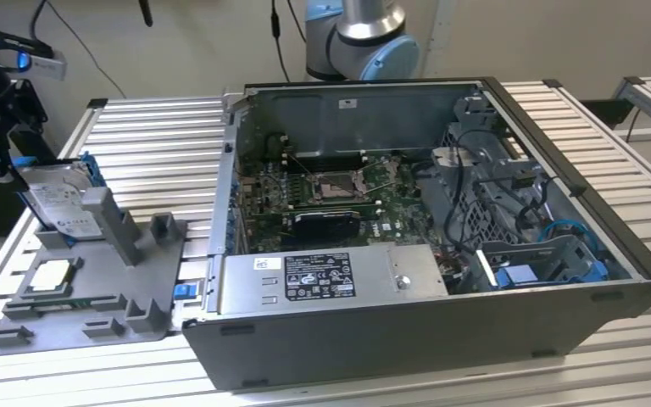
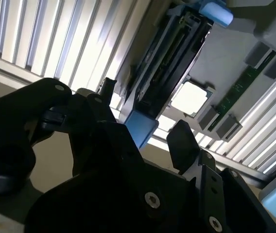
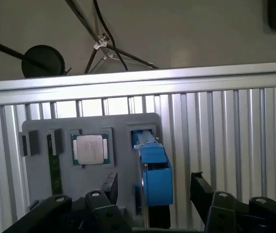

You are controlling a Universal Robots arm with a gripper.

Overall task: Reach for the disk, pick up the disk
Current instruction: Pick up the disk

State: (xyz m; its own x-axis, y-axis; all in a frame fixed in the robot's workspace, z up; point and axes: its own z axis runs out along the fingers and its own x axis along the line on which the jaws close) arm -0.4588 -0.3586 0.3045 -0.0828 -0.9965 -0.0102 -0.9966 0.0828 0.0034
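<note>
The disk [image 1: 61, 200] stands on edge in a slot of the grey holder [image 1: 133, 292] at the exterior view's left, its silver face and white label showing inside a blue frame. My black gripper [image 1: 4, 168] hangs at the disk's upper end. In both wrist views the disk appears edge-on, blue frame [image 3: 153, 180] [image 2: 141, 127] toward the camera. The gripper [image 3: 153, 190] [image 2: 145, 116] is open. One finger [image 3: 110, 187] and the other finger [image 3: 199, 188] stand on either side of the frame with gaps between.
A square silver processor chip [image 1: 54, 275] [image 3: 89, 149] lies in the same holder beside the disk. A large open computer case [image 1: 416, 254] fills the slatted metal table [image 1: 167, 136] to the exterior view's right. The arm's base [image 1: 354, 38] rises behind the case.
</note>
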